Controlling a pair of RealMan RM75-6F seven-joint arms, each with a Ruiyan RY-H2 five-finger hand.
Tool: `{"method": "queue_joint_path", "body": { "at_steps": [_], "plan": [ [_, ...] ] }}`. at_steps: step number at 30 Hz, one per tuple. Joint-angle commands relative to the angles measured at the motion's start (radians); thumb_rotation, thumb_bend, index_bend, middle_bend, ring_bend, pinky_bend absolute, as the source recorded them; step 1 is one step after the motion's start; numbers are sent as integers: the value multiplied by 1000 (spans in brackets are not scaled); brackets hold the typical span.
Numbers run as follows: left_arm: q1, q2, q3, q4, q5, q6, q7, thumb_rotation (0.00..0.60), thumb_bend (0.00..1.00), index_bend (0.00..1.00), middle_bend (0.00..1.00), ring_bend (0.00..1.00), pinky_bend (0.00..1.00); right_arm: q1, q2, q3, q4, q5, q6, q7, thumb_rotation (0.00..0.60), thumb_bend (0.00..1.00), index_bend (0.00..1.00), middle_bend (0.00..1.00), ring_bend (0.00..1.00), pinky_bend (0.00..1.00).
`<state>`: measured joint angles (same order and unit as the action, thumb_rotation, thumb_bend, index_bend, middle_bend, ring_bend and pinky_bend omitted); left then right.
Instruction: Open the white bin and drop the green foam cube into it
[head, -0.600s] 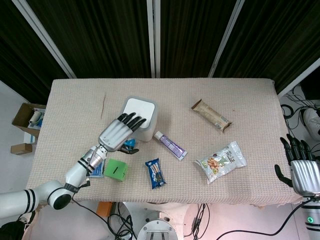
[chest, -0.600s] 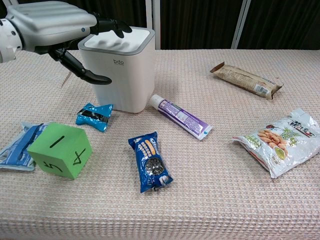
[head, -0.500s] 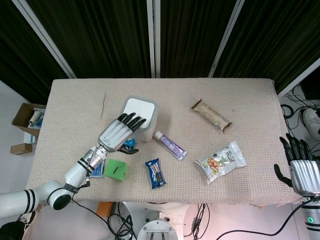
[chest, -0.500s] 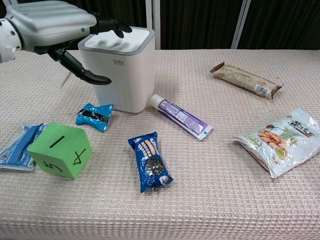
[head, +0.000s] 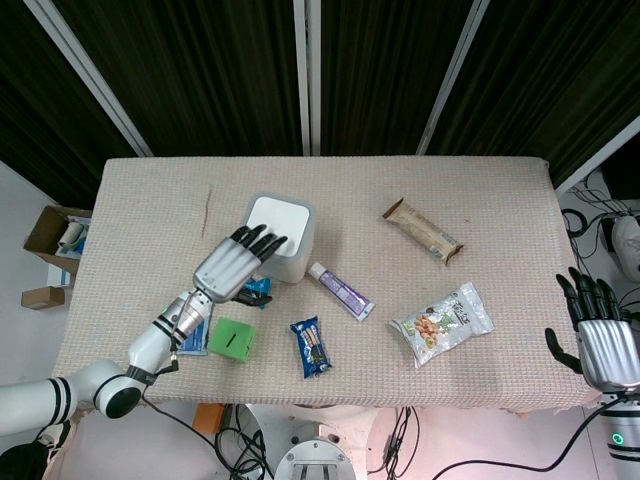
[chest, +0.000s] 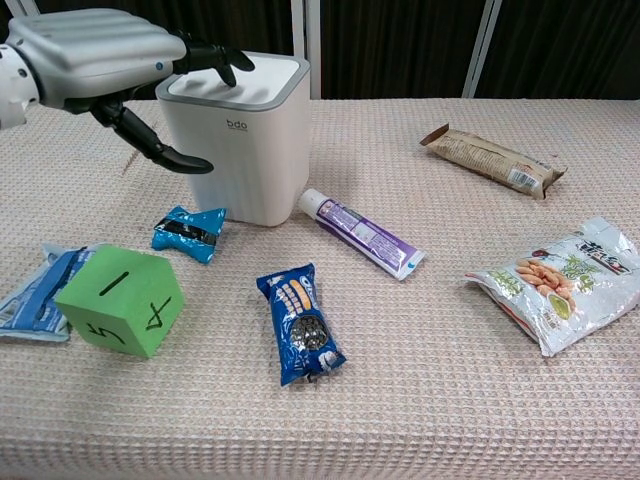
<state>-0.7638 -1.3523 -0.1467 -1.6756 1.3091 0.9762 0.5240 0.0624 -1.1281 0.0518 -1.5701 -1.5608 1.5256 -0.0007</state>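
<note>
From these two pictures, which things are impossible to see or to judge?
- Inside of the white bin: hidden by its closed lid in both views.
- Contact between the left hand and the lid: fingertips lie over the edge in chest view; pressing cannot be judged.
- Blue packet left of the green foam cube: cut by the frame edge in chest view, under the arm in head view.
- Right hand: outside chest view.

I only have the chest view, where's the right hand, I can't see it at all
Observer: The right hand sits off the table's right edge, fingers apart, holding nothing.
Operator: What's behind the white bin?
Observer: Only bare tablecloth behind the white bin, seen from the head view.
Operator: And left of the table?
Observer: A cardboard box stands on the floor there.
</note>
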Motion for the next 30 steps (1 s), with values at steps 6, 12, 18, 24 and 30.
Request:
{"method": "queue_joint_path", "body": {
  "at_steps": [6, 12, 18, 24, 30],
  "plan": [
    [-5, -19, 18, 36, 5, 0, 3, 358, 157, 71, 334, 81, 203, 0, -4, -2, 3, 2, -4, -1, 600, 342, 0, 0, 0, 0],
    [-3, -18, 22, 32, 16, 24, 11, 358, 157, 81, 347, 81, 202, 0, -4, -3, 4, 2, -5, 1, 600, 343, 0, 0, 0, 0],
    [30, 40, -3, -55, 58, 130, 14, 356, 157, 83, 184, 81, 202, -1, -5, -1, 8, 2, 0, 5, 600, 343, 0, 0, 0, 0],
    [96, 139, -8, -180, 96, 236, -22, 351, 156, 83, 137, 82, 202, -1, -5, 1, 14, 4, 1, 15, 600, 343, 0, 0, 0, 0],
    [171, 212, 101, -262, 89, 203, -51, 321, 143, 83, 137, 86, 204, 0, -7, 2, 16, 4, 1, 21, 600, 343, 0, 0, 0, 0]
  ]
}}
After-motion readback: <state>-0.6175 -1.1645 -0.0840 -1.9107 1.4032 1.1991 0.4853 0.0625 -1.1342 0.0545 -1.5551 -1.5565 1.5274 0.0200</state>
